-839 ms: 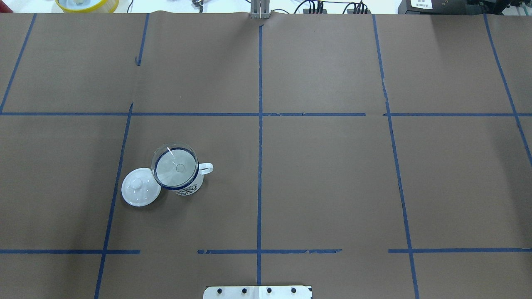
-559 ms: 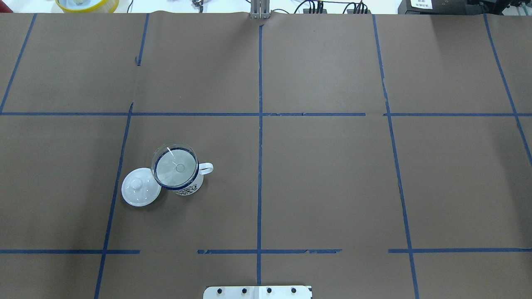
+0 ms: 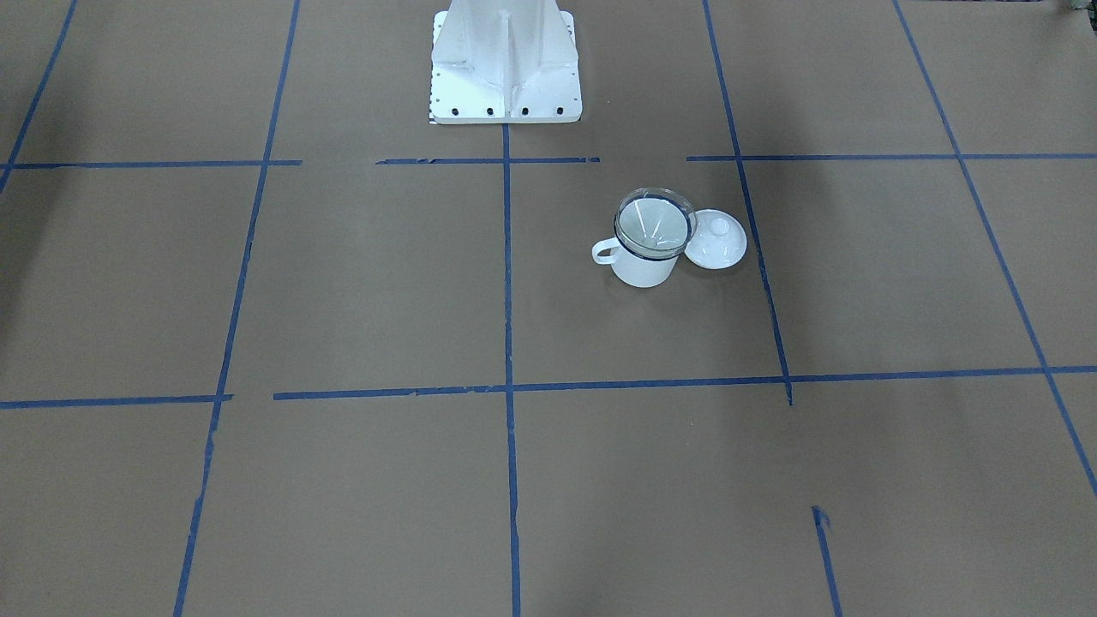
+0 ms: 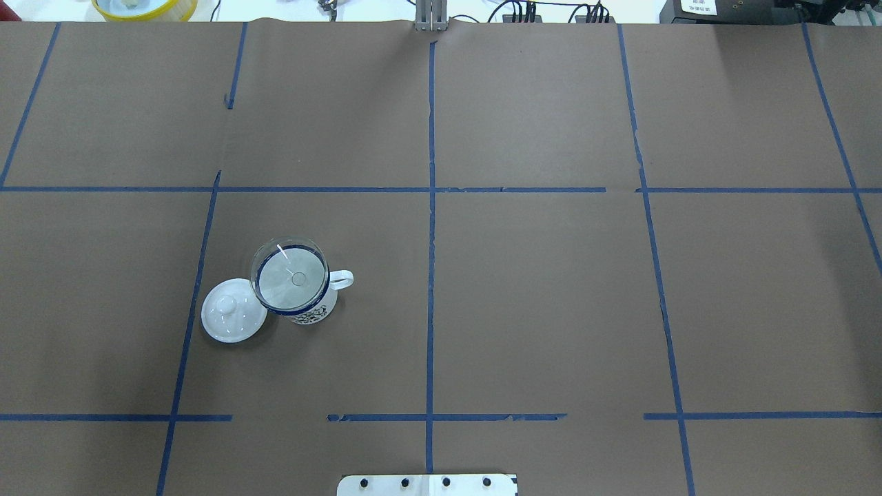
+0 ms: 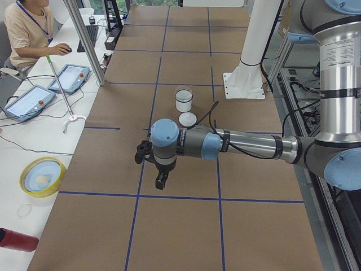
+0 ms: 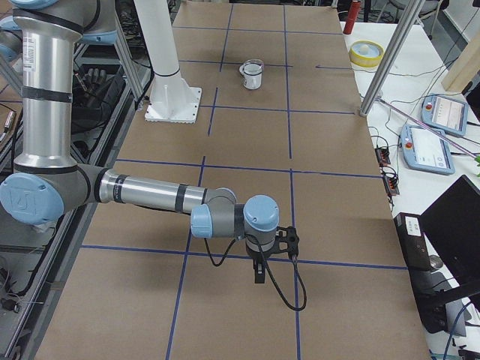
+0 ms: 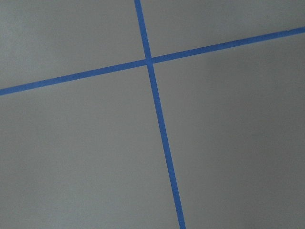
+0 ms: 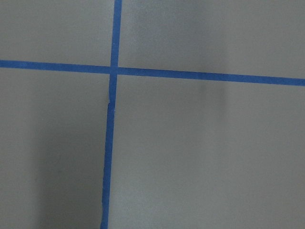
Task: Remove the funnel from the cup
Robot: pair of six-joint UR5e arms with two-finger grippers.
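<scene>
The funnel (image 4: 292,279) sits in the enamel mug (image 4: 314,313), lower left; whether the left fingers (image 5: 161,180) or right fingers (image 6: 259,271) are spread, I cannot tell.

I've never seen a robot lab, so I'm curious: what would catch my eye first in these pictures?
A white cup with a clear funnel seated in its mouth stands on the brown table gridded with blue tape, a white knobbed lid lying right beside it. In the side views, the big silver left arm and right arm stretch out over the table, both well away from the cup.
</scene>
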